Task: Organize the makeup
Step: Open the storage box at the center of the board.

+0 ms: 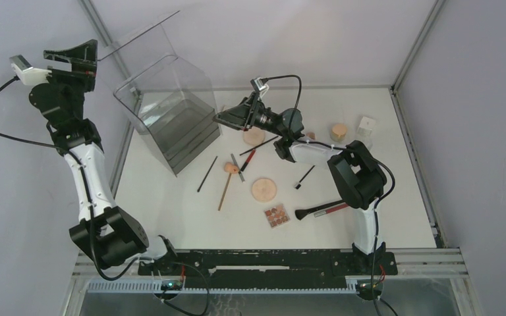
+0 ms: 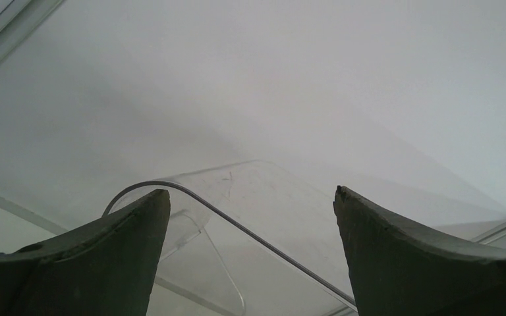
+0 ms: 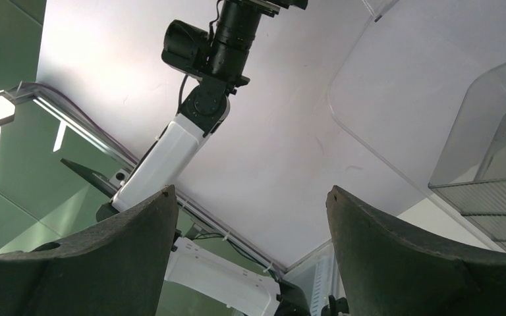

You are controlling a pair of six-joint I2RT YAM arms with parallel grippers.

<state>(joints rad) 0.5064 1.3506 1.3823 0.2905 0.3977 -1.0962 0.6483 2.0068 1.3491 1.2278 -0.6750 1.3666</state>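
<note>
Nearest the arms, a palette (image 1: 277, 215) lies on the table (image 1: 171, 217), with a thick brush (image 1: 311, 210) and a pink pencil (image 1: 335, 208) just beside it on the right. A little farther off, a peach disc (image 1: 263, 189), a short brush (image 1: 304, 176), a brown stick (image 1: 224, 191), a thin brush (image 1: 207, 174), a sponge (image 1: 230, 168) and a red pencil (image 1: 248, 160) lie scattered. Beyond them a second disc (image 1: 253, 136) sits partly under the right arm, and a tan jar (image 1: 338, 132) and a white cube (image 1: 366, 125) stand at the far right. All the makeup I can see is out on the table — none of it sorted, I'd say. The organizer (image 1: 171, 125) stands at the far left with its lid (image 1: 138, 36) up, and I can't make out anything on its tiers. The right gripper (image 3: 250, 191) hangs by the organizer's front, fingers apart and empty. The left gripper (image 2: 250, 194) is high up by the lid, fingers wide, touching nothing that I can see. My guess is that the sorting has hardly begun — nearly every piece is left to do. No brand, label or writing is readable anywhere
</note>
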